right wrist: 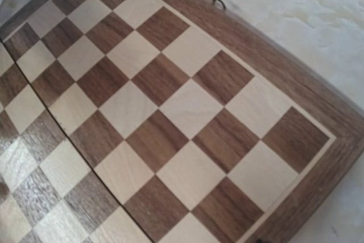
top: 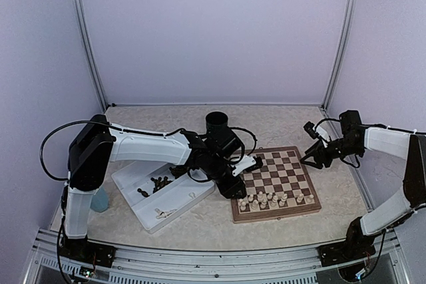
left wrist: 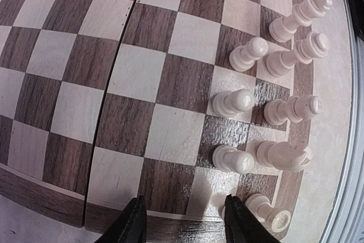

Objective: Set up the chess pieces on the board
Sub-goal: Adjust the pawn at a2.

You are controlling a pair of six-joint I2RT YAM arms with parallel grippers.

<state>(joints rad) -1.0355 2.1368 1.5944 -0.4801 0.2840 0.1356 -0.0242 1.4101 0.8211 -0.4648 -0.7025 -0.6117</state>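
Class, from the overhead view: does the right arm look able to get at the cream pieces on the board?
Probably yes. The right gripper hovers at the board's right edge, with only bare squares between it and the cream pieces; the left gripper sits at the opposite edge.

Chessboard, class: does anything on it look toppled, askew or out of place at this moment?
Nothing stands out. The cream pieces stand upright in the two near rows of the board, and none looks toppled. The dark pieces simply lie in the white tray, not yet set out.
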